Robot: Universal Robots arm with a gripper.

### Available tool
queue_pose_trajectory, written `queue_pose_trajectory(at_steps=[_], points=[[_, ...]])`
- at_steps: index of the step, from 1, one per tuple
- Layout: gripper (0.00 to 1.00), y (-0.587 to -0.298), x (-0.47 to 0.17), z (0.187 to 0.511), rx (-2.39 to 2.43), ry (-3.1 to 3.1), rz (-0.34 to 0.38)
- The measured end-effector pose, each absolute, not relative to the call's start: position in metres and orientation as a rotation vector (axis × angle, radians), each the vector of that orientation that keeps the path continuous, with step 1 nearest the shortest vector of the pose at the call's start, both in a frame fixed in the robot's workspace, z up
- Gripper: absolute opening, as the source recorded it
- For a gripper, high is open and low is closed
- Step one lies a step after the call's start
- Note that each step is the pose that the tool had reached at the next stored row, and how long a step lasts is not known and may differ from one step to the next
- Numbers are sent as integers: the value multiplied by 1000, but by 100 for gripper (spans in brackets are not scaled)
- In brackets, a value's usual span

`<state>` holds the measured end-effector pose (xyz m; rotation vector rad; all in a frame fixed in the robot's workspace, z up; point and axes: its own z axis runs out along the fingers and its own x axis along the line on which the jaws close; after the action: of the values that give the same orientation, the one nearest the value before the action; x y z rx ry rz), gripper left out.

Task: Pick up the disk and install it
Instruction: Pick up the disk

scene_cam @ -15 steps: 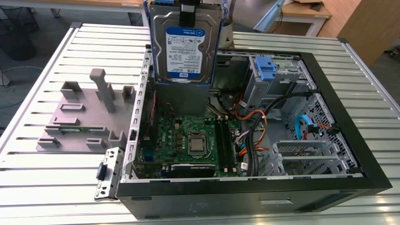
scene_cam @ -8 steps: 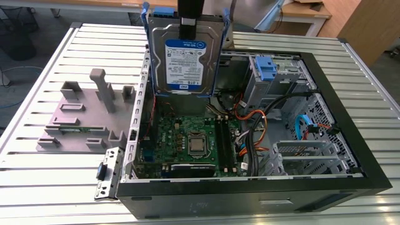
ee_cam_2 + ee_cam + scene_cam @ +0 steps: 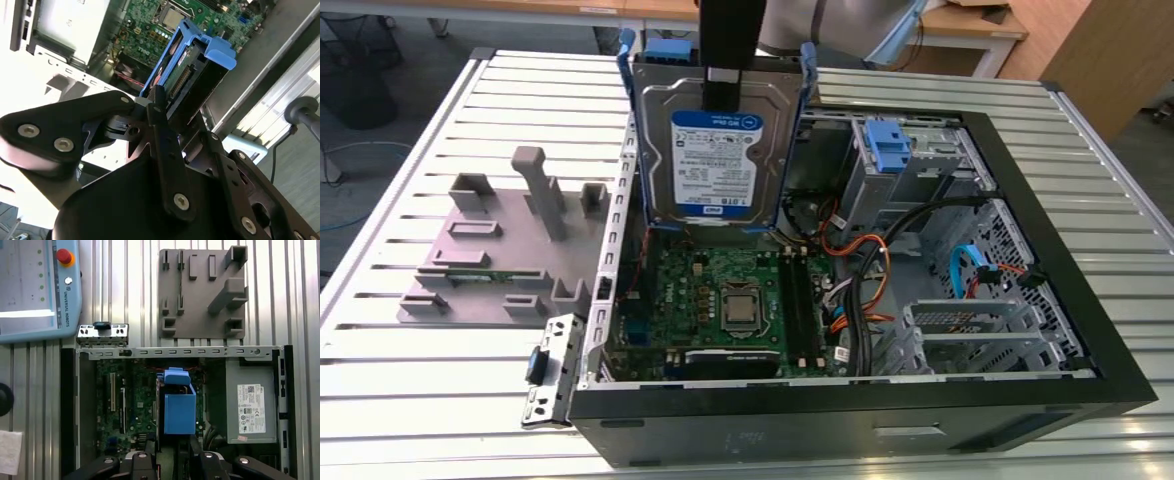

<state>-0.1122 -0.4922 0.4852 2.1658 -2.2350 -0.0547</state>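
Nearest in the exterior view, an open black case point(image 3: 854, 420) is laid flat on the slatted metal surface point(image 3: 400, 400), close to the surface's near edge. A small metal plate point(image 3: 547, 375) is seen on the surface against the case's near corner, on the exterior view's left. A green motherboard point(image 3: 720, 310) is exposed on the case floor, and a bundle of cables point(image 3: 867, 270) is seen beside it, toward the exterior view's right. A grey fixture point(image 3: 494, 250) with upright posts is set on the surface beside the case, toward the surface's edge on the exterior view's left.

Farther back, the disk point(image 3: 718, 150) is held upright in the air above the far part of the motherboard. Its white-and-blue label is turned to the camera and it is framed by a blue bracket point(image 3: 680, 50). The claw point(image 3: 724, 100) is clamped on the disk from above, with one black finger laid down the labelled face.

In the second wrist view the claw point(image 3: 177, 107) is seen shut on the disk point(image 3: 192, 75), with its fingers point(image 3: 162, 130) set on either face. In the first wrist view the bracket point(image 3: 179, 410) is seen over the motherboard point(image 3: 132, 405), with a grey power supply point(image 3: 250, 405) beside it in the case.

Beyond the disk, a blue latch point(image 3: 887, 145) is stood in the drive bay at the case's far side. In the first wrist view a pendant point(image 3: 35, 290) is seen outside the case, near the plate point(image 3: 102, 332).
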Motion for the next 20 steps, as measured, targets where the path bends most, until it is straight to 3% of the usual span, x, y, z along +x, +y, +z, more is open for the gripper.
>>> queue_pose_trajectory(at_steps=[13, 20], points=[[35, -528, -111, 480, 2166, -2235, -55], [35, -532, -105, 478, 2166, -2235, -55]])
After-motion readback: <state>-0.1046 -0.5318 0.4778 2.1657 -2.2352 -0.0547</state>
